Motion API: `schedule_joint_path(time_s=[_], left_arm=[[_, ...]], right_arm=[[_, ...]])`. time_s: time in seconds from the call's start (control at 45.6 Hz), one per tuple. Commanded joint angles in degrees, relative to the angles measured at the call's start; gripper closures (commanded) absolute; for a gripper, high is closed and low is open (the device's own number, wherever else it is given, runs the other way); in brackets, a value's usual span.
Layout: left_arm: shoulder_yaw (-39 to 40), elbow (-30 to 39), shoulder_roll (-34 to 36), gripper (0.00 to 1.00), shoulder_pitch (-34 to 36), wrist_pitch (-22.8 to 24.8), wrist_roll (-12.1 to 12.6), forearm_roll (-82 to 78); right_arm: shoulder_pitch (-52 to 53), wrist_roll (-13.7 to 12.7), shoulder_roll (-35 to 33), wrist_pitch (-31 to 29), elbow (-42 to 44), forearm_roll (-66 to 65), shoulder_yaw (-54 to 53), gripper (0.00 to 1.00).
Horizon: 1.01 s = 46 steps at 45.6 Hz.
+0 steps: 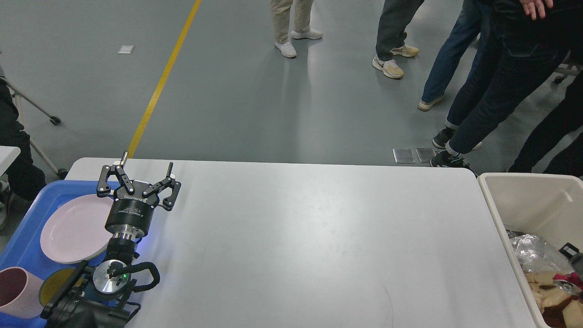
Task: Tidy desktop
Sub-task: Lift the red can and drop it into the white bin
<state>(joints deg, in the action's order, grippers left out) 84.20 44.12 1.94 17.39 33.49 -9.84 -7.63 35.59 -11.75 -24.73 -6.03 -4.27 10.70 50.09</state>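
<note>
The white desktop (309, 237) fills the middle of the head view and is bare. My left gripper (146, 163) is open and empty, and stands over the desktop's far left corner, beside the blue tray (18, 246). Only a small black part of my right gripper (572, 251) shows at the right edge, low inside the beige bin (524, 196). Its fingers cannot be told apart. A red can (563, 280) shows against the rubbish in the bin just below that part. I cannot tell whether the gripper still holds it.
The blue tray holds a pink plate (75, 228), a pink cup (16, 291) and a yellow bowl (54, 282). The bin also holds crumpled foil (533, 255) and brown paper. Several people stand on the grey floor beyond the table's far right corner.
</note>
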Motion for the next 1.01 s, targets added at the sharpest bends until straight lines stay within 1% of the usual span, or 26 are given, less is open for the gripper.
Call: schedule_joint_path(time_s=[0.0,0.088,0.307,0.372,0.416,0.46,0.876,0.942,0.986], left_arm=[[0.0,0.0,0.0,0.03,0.0,0.0,0.0,0.0],[0.0,0.0,0.0,0.03,0.0,0.0,0.0,0.0],[0.0,0.0,0.0,0.03,0.0,0.0,0.0,0.0],[0.0,0.0,0.0,0.03,0.0,0.0,0.0,0.0],[0.0,0.0,0.0,0.03,0.0,0.0,0.0,0.0],[0.0,0.0,0.0,0.03,0.0,0.0,0.0,0.0],[0.0,0.0,0.0,0.03,0.0,0.0,0.0,0.0],[0.0,0.0,0.0,0.03,0.0,0.0,0.0,0.0],[0.0,0.0,0.0,0.03,0.0,0.0,0.0,0.0]], right_arm=[[-6.2,0.0,4.6,2.1,6.7,0.0,-2.0,1.0],[-6.4,-0.2,5.0,3.8,6.6,0.0,-2.5,1.0],[-7.1,-0.2,5.0,5.0,6.8,0.0,-2.5,1.0],[-7.1,-0.2,4.7,6.1,6.8,0.0,-2.3,0.53],[-7.0,-0.2,4.6,6.9,6.8,0.0,-2.3,0.3],[-6.9,-0.2,4.5,7.6,6.8,0.0,-2.2,0.0],[-6.1,-0.2,4.0,8.3,6.9,0.0,-2.6,0.0],[-3.9,-0.2,3.5,8.4,6.2,0.0,-4.9,0.0],[-1.7,-0.2,3.1,8.3,5.9,0.0,-9.1,0.0]])
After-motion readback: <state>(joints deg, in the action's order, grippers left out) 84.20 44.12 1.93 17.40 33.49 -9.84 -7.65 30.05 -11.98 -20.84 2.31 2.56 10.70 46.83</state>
